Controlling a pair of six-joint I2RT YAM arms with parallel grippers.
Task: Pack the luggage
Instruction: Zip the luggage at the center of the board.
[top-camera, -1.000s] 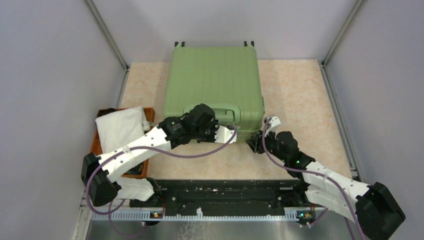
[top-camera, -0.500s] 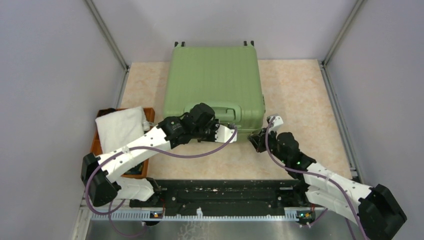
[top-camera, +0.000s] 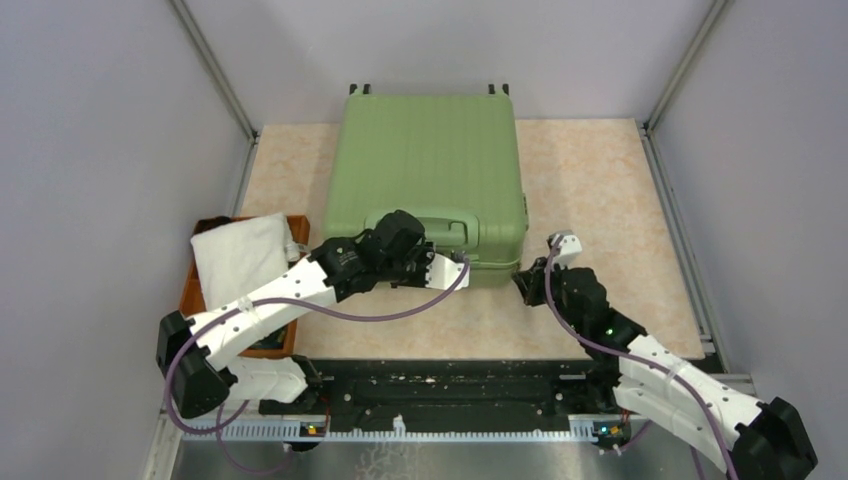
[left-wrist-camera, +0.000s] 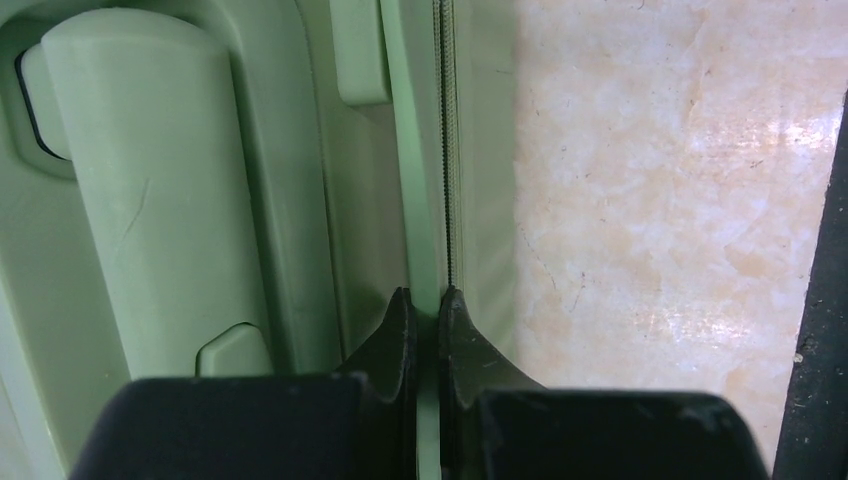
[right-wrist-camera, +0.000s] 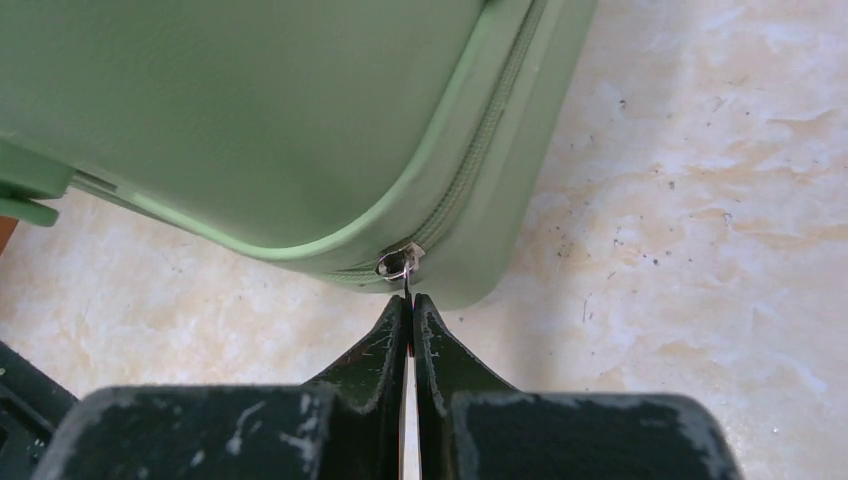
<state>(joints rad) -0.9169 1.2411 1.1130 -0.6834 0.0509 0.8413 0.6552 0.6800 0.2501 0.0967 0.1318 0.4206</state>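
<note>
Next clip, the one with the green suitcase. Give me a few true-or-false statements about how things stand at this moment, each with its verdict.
1. The light-green hard-shell suitcase lies closed on the beige marbled table. True.
2. The left end effector hangs wide open above the lid. False: it is nearly shut, pinching the suitcase's edge seam beside the moulded green handle.
3. The right end effector is closed on the small metal zipper pull at a rounded corner of the suitcase. True.
4. The folded white towel lies on top of the suitcase. False: it sits in the orange tray to the left of the suitcase.
</note>
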